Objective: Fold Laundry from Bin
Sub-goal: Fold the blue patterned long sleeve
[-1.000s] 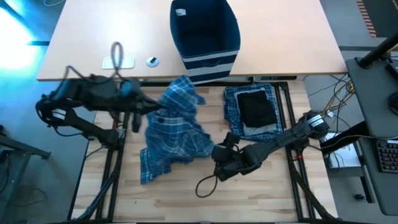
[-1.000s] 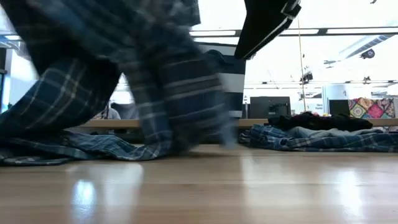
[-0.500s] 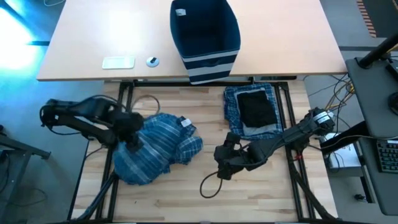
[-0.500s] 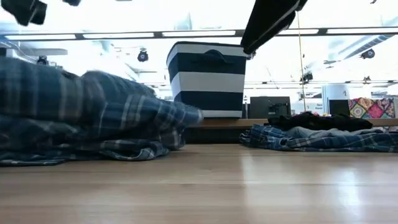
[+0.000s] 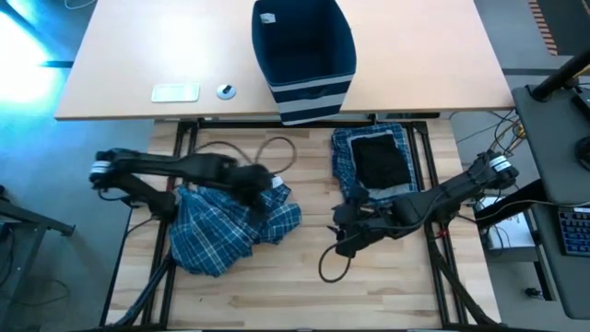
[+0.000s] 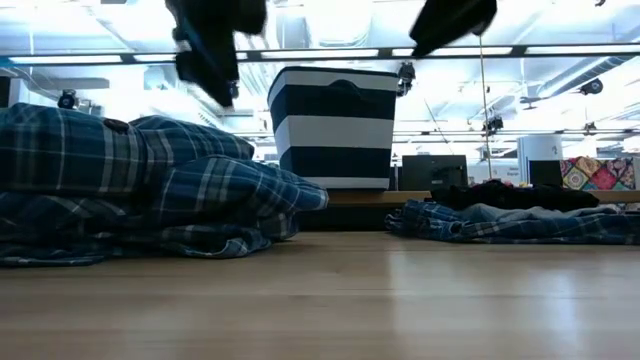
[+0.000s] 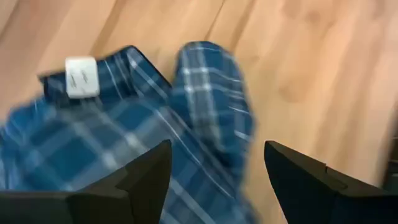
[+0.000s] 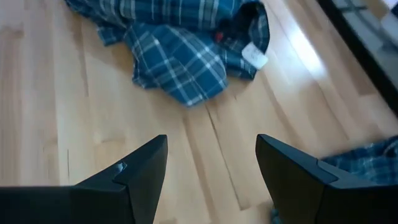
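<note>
A crumpled plaid garment [image 5: 226, 226] lies heaped on the wooden table [image 5: 277, 295], its folds hiding its shape. The left gripper [image 5: 263, 180] hovers above it, blurred, fingers spread and empty. The right gripper [image 5: 343, 235], likewise parted, holds nothing. Beyond, a black piece [image 5: 380, 161] tops folded plaid [image 5: 343, 157]; farthest, the bin [image 5: 304, 51] stands upright.

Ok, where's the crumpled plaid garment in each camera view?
High: plaid garment left of centre, under the left arm.
Low: the heap at left.
Left wrist: fills the left half, past the open fingers.
Right wrist: top centre.
Shared landmark: its white label, in both wrist views.
</note>
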Motion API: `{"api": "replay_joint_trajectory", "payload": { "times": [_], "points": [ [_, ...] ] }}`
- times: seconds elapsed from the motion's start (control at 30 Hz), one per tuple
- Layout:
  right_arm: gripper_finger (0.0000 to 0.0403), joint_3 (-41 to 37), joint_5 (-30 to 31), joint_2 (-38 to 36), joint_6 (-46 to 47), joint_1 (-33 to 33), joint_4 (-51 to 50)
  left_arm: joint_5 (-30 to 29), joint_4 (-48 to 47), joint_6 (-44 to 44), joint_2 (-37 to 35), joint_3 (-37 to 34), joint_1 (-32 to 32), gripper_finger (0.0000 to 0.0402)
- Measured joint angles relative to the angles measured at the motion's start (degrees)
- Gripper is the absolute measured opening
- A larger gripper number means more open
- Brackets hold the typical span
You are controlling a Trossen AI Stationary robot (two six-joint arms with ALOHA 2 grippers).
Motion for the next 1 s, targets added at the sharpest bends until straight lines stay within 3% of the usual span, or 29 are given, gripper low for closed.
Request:
{"api": "replay_joint_trajectory", "payload": {
  "times": [0.1, 0.27, 0.37, 0.47, 0.5, 0.57, 0.7, 0.83, 1.0],
  "points": [
    [0.0240, -1.71, -1.97, -0.14, 2.19, 0.48, 0.12, -0.07, -0.68, 8.32, 5.62, 0.00, 2.29, 0.0240],
    [0.0240, -6.19, -4.63, 1.42, 1.77, 0.08, 5.64, -2.25, -11.31, 16.94, 12.88, -1.11, 6.35, 0.0218],
    [0.0240, -10.03, -8.05, 3.19, 3.65, -2.98, 15.32, -5.67, -16.70, 17.62, 13.48, -2.90, 8.89, 0.0160],
    [0.0240, -13.74, -10.28, 6.05, 11.65, -7.86, 27.40, -5.66, -20.23, 16.19, 11.47, -4.94, 10.73, 0.0069],
    [0.0240, -14.78, -10.47, 7.31, 14.43, -9.68, 30.96, -5.27, -21.18, 15.60, 10.34, -5.61, 11.00, 0.0037],
    [0.0240, -15.65, -11.39, 10.00, 19.72, -13.45, 36.58, -2.48, -22.17, 13.95, 6.89, -7.27, 11.12, 0.0014],
    [0.0240, -13.92, -16.28, 15.03, 28.46, -22.08, 43.62, 3.28, -22.98, 9.38, -1.45, -12.10, 10.19, 0.0019],
    [0.0240, -8.66, -21.74, 20.04, 33.87, -30.28, 42.85, 7.51, -23.28, 3.30, -12.28, -17.92, 9.17, 0.0016],
    [0.0240, -1.31, -35.80, 29.48, 44.27, -37.63, 43.20, 8.73, -20.76, -1.29, -25.01, -21.68, 10.53, 0.0056]
  ]
}}
